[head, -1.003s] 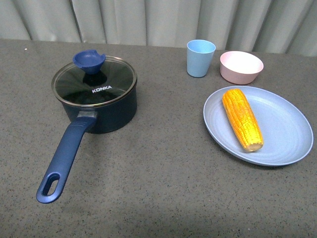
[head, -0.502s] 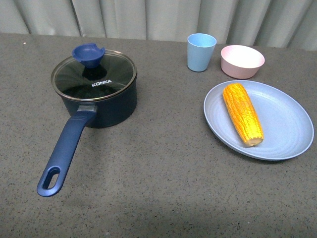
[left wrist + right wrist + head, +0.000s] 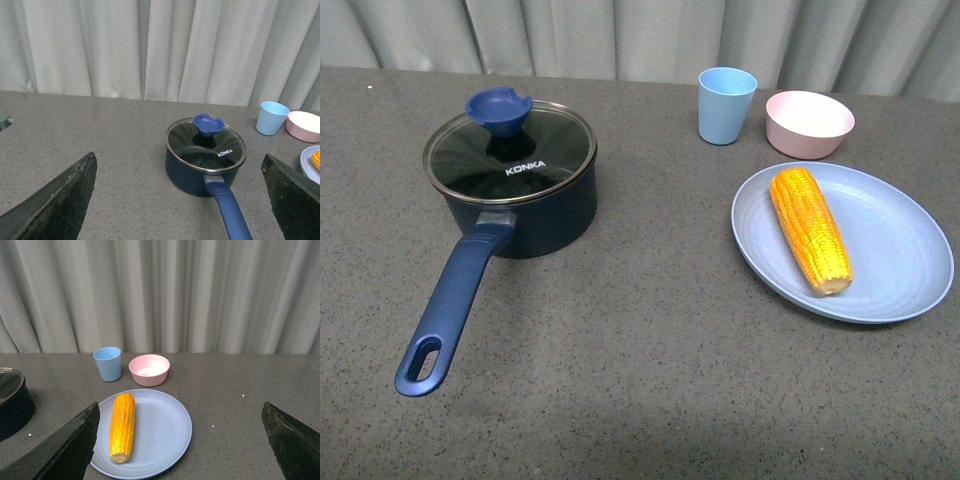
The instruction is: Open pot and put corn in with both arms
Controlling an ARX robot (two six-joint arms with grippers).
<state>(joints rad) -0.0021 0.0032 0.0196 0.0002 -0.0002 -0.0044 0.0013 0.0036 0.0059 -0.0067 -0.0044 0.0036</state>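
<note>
Front view: pot (image 3: 520,205) on surface (image 3: 640,390), glass lid (image 3: 545,150) on; corn (image 3: 809,230) lying on blue plate (image 3: 905,285), well apart. Left hand (image 3: 179,157) and right hand (image 3: 180,405) both spread wide, empty. Opening not begun. Likely next: close left on lid knob (image 3: 498,110), lift.

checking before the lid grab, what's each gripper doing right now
left gripper: open, holding nothing
right gripper: open, holding nothing

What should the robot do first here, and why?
Probably bring the left end effector toward the lid knob. The glass lid still covers the pot, so the corn on the plate cannot go in yet. That end effector is open and faces the pot.
</note>
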